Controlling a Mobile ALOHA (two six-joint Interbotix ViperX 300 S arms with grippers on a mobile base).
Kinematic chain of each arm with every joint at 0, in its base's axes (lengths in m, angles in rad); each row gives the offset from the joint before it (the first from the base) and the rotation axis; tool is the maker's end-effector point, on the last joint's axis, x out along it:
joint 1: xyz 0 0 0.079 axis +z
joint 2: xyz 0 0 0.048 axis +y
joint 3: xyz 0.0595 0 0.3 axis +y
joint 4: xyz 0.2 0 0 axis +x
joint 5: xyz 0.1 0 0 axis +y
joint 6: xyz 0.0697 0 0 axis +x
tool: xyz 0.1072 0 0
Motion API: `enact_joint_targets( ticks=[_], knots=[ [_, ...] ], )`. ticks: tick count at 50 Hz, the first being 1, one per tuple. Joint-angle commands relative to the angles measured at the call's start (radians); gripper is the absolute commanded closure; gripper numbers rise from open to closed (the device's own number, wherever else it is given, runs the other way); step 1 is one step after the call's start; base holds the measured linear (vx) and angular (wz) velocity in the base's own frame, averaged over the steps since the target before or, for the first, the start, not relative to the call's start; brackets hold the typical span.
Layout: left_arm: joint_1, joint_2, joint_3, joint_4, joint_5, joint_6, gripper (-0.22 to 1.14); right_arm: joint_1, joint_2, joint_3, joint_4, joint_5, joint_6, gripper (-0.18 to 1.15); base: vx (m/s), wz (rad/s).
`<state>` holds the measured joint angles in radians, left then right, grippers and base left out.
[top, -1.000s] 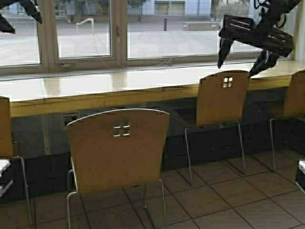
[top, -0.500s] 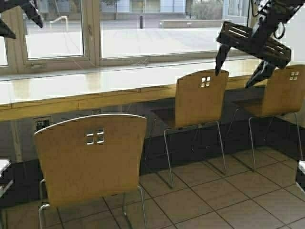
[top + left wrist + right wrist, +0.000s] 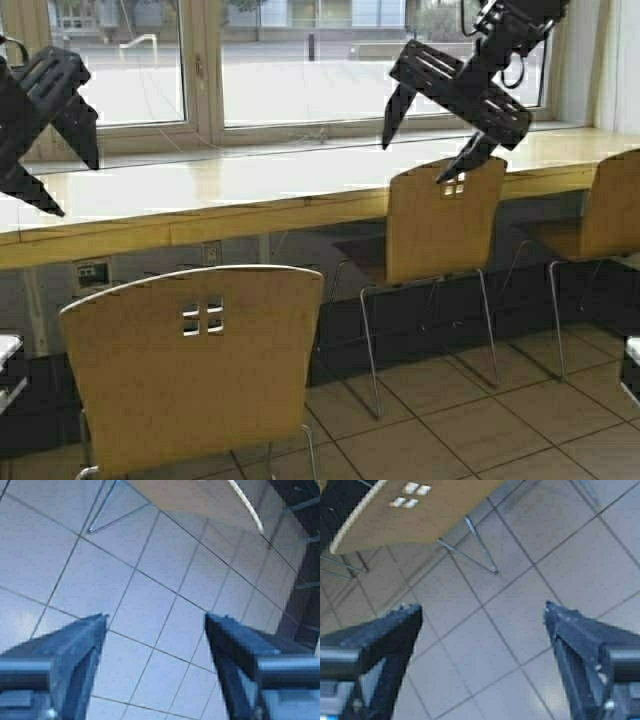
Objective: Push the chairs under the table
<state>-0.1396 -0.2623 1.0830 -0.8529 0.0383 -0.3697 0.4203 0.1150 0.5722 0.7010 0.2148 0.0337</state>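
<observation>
Robot has driven sideways along the long pale wooden table point(image 3: 250, 195), so the nearest tan plywood chair point(image 3: 195, 370) sits left of centre, both grippers' jaws wide open and empty.

The high view looked forward and down at the table point(image 3: 250, 200); both wrist views faced the floor point(image 3: 520, 630) and chairs point(image 3: 415, 510).

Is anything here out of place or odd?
The nearest chair stands pulled well out from the table, unlike the middle chair, which is tucked close. Nothing looks spilled or broken.
</observation>
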Motion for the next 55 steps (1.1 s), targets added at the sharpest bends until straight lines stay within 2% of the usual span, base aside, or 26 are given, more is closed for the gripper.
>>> enact_joint_targets(
  ticks=[1, 13, 23, 43, 55],
  knots=[
    [-0.003, 0.118, -0.054, -0.064, -0.029, -0.020, -0.01, 0.028, 0.049, -0.086, 0.084, -0.002, 0.002, -0.07, 0.22, 0.08],
    [-0.003, 0.337, -0.163, -0.232, -0.051, -0.031, -0.01, 0.044, 0.186, -0.230, 0.253, 0.011, 0.002, -0.07, 0.22, 0.08],
    [-0.003, 0.451, -0.212, -0.336, -0.048, -0.034, -0.01, 0.052, 0.298, -0.322, 0.313, 0.051, 0.002, -0.07, 0.22, 0.05],
    [-0.021, 0.638, -0.325, -0.393, -0.025, -0.037, -0.01, 0.052, 0.443, -0.350, 0.558, 0.048, 0.002, -0.07, 0.19, 0.06],
    [-0.061, 0.716, -0.331, -0.428, -0.023, -0.043, -0.01, 0.052, 0.529, -0.331, 0.594, 0.054, 0.002, -0.07, 0.16, 0.10]
  ],
)
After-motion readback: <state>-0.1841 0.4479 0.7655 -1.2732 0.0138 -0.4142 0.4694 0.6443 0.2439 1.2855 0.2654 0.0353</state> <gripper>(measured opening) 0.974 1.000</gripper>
